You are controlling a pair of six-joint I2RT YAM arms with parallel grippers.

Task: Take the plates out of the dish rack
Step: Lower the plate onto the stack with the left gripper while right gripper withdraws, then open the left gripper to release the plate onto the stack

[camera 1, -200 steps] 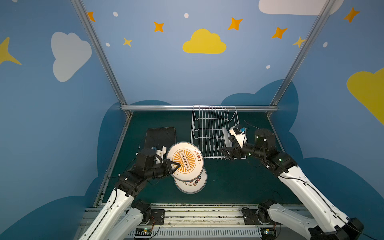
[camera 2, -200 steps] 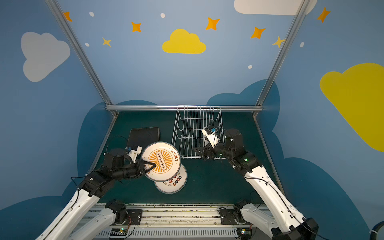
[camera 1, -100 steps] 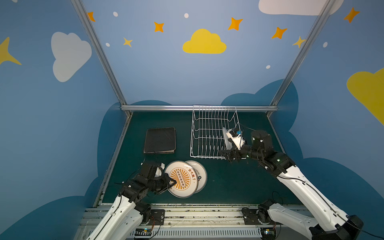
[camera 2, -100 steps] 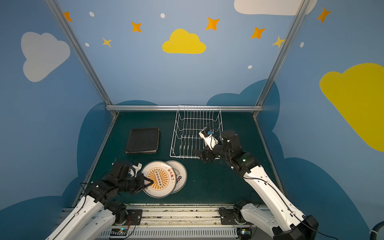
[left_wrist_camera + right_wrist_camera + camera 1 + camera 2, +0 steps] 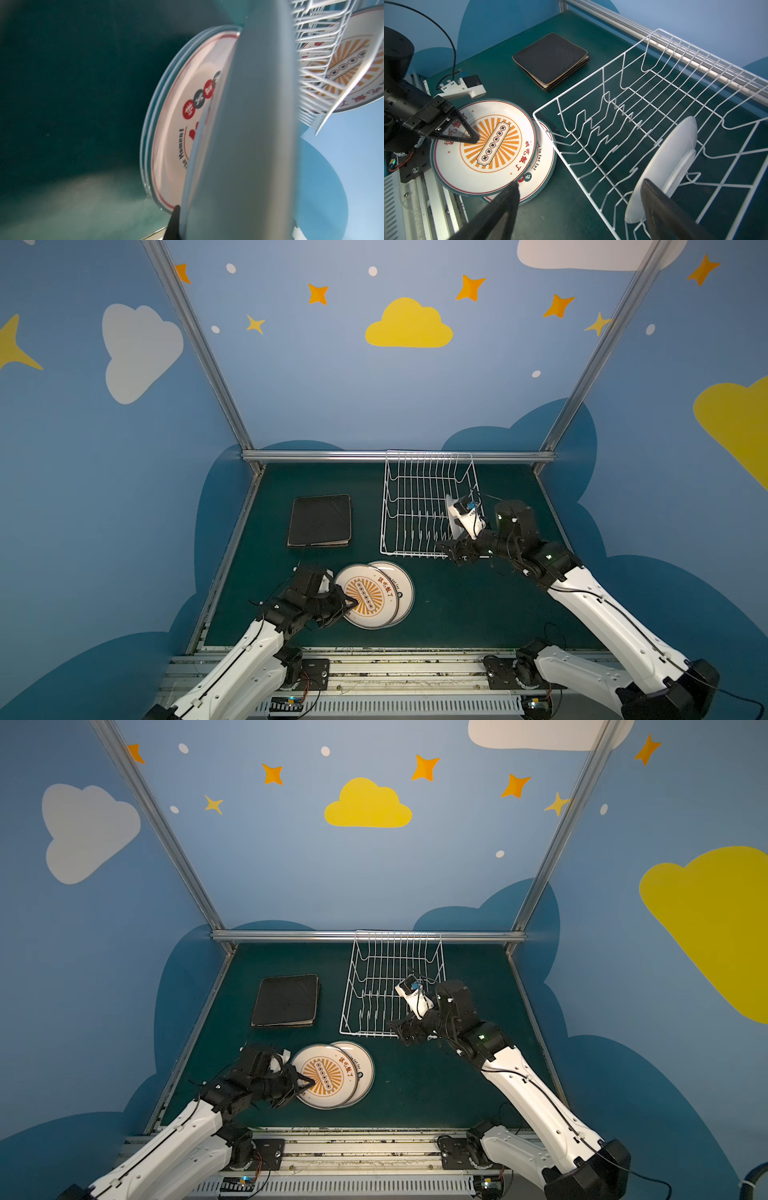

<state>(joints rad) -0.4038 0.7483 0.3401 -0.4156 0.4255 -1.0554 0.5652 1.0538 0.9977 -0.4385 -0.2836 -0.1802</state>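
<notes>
My left gripper [image 5: 351,605] [image 5: 307,1085] is shut on the left rim of a round plate with an orange sunburst [image 5: 370,597] [image 5: 328,1077] [image 5: 492,166]. That plate lies tilted, low over a stack of round plates [image 5: 405,589] [image 5: 542,176] [image 5: 176,135] near the table's front. In the left wrist view its grey underside [image 5: 249,145] fills the middle. The white wire dish rack [image 5: 428,454] [image 5: 399,932] [image 5: 596,71] holds one white plate [image 5: 675,158] upright at its near right corner. My right gripper [image 5: 451,549] [image 5: 401,1029] [image 5: 580,184] is open beside that plate, one finger over the rack, one outside.
Several black-backed square plates [image 5: 320,520] [image 5: 286,1000] [image 5: 550,58] lie stacked face down left of the rack. An aluminium rail [image 5: 332,456] runs along the back edge, blue walls close both sides, and the arms' base rail lies along the front.
My left arm has brought the sunburst plate down from above the table onto the round stack. My right gripper stays open at the rack's near right corner, shifted only slightly.
</notes>
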